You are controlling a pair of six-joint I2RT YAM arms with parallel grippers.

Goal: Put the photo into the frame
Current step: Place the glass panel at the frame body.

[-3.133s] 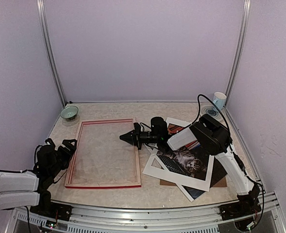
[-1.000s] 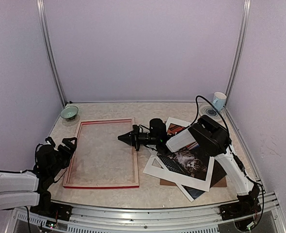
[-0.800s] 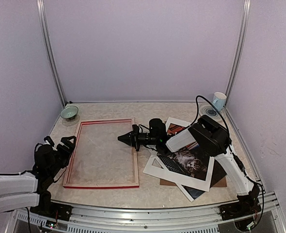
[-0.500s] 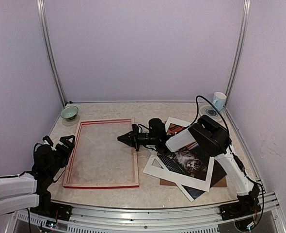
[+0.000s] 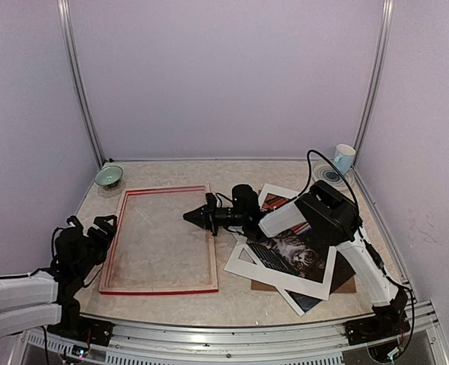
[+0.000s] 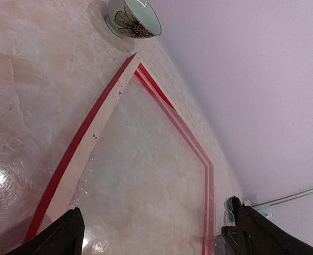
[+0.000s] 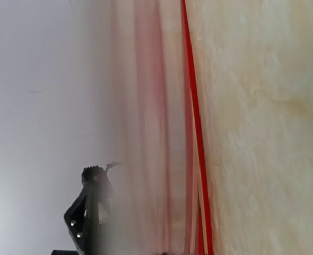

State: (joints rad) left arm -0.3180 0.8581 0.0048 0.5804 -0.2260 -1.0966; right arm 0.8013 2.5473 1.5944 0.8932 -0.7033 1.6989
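The frame (image 5: 163, 290) lies flat on the left half of the table, pale wood back up, red at its edges. Its rails also show in the left wrist view (image 6: 87, 154) and the right wrist view (image 7: 191, 106). The photo (image 5: 294, 251), a grey cat on a dark ground, lies to the right under a white mat (image 5: 281, 281). My right gripper (image 5: 188, 216) is shut and empty, its tip low just inside the frame's right rail. My left gripper (image 5: 97, 228) stands open beside the frame's left rail, holding nothing, with both black fingers (image 6: 61, 236) at the bottom of the left wrist view.
A brown backing board (image 5: 345, 283) pokes out beneath the mat and photo. A small green bowl (image 5: 109, 176) sits at the back left, also seen close in the left wrist view (image 6: 132, 18). A pale cup (image 5: 345, 157) stands by a plate (image 5: 331, 176) at the back right.
My right gripper has crept a little to the left, and the frame has shifted slightly left with it. The left gripper has drawn back a little toward the left.
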